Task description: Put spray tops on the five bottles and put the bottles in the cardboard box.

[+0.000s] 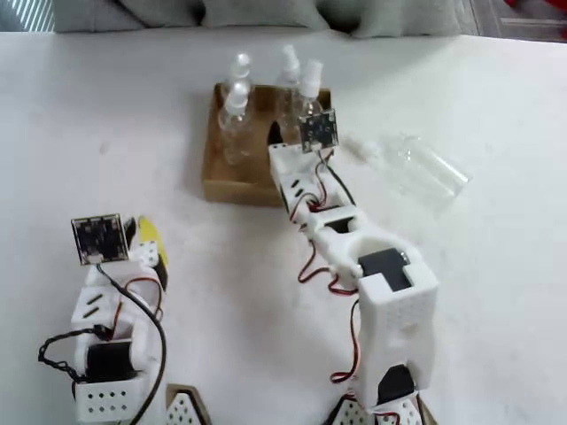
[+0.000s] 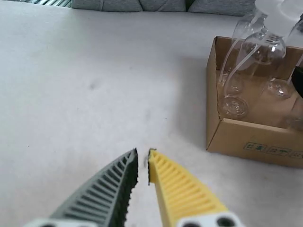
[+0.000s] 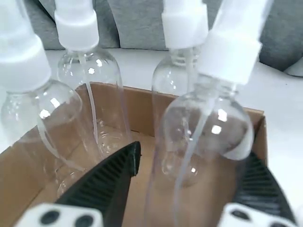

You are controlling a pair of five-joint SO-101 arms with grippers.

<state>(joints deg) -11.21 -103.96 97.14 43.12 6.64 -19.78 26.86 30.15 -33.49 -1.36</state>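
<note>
The cardboard box (image 1: pixel 221 181) stands mid-table with several clear bottles (image 1: pixel 236 119) upright in it, all with white spray tops. My right gripper (image 1: pixel 292 133) reaches into the box's near right corner. In the right wrist view the gripper (image 3: pixel 189 165) is open, and a capped bottle (image 3: pixel 203 132) stands slightly tilted between its black fingers (image 3: pixel 113 175), with a narrow gap on one side. One more clear bottle (image 1: pixel 421 168) lies on its side right of the box, its spray top (image 1: pixel 359 146) toward the box. My left gripper (image 1: pixel 146 239) (image 2: pixel 143 158) hangs shut and empty over bare table, left of the box (image 2: pixel 246 139).
Grey cushions (image 1: pixel 266 11) line the table's far edge. Red and black cables (image 1: pixel 314 261) run along the right arm. Bare white tabletop lies left of the box and between the two arms.
</note>
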